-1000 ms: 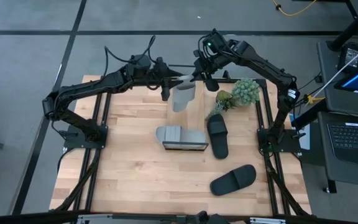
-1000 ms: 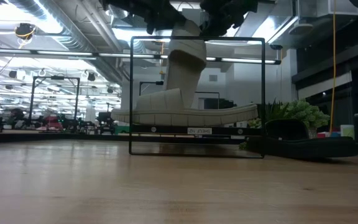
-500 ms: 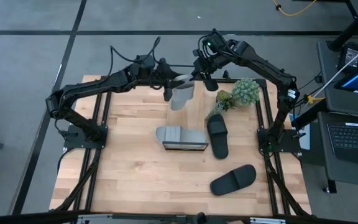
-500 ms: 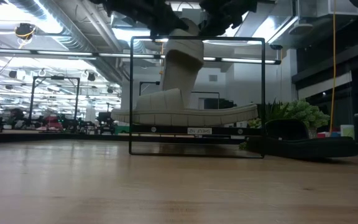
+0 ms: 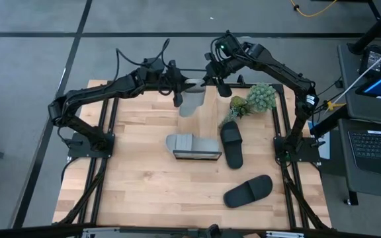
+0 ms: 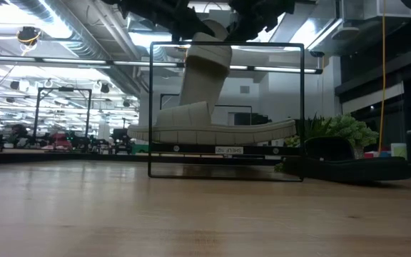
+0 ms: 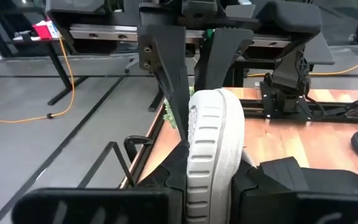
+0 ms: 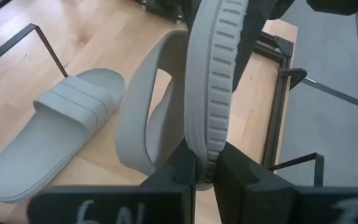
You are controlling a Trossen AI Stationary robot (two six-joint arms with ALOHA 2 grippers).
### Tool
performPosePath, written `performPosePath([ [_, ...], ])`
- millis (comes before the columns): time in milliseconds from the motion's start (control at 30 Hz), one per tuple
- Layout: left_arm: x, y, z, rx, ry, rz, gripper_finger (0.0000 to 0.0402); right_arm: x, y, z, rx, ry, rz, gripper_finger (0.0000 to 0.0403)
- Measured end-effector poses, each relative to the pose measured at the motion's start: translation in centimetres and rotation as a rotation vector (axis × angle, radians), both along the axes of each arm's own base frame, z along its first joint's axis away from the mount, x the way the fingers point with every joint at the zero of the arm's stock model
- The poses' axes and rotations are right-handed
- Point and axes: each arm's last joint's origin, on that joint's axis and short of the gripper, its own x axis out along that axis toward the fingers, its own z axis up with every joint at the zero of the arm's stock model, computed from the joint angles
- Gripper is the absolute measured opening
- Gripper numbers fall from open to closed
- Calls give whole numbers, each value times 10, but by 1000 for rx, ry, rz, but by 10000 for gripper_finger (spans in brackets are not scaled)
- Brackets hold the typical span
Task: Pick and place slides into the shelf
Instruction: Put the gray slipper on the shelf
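Above the far part of the table, both grippers (left (image 5: 189,84), right (image 5: 208,80)) — gripping grey slide (image 5: 192,100)

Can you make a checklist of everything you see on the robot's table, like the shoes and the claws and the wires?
Surface: light wooden tabletop, bare at the near side.
Job's things: one light grey rubber slide held in the air at the far edge; a second grey slide on the small wire-framed shelf; two black rubber slides, one beside the shelf, one nearer the front.
Clutter: green potted plant at the far right.
Grippers: left gripper and right gripper both clamp the held slide.
Cables: black wires loop over the left arm.
Surroundings: laptop to the right; grey floor.
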Motion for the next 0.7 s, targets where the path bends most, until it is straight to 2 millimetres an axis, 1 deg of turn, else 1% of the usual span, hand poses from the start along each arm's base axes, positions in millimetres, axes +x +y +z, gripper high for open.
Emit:
performPosePath([
  [67, -1, 1, 1, 10, 0, 28, 35, 1, -1, 1, 6, -14, -23, 34],
  [100, -1, 1, 2, 17, -1, 47, 35, 2, -2, 2, 12, -24, -41, 41],
  [233, -4, 1, 5, 31, -10, 76, 35, 3, -8, 6, -3, -48, -107, 87],
  [333, -12, 1, 12, 52, -20, 84, 35, 3, -10, 9, -37, -61, -148, 106],
  [533, -27, -4, 27, 102, -38, 130, 35, 2, -15, 13, -48, -102, -175, 105],
  [700, -34, -3, 32, 114, -44, 165, 35, 4, -17, 17, -56, -139, -195, 100],
])
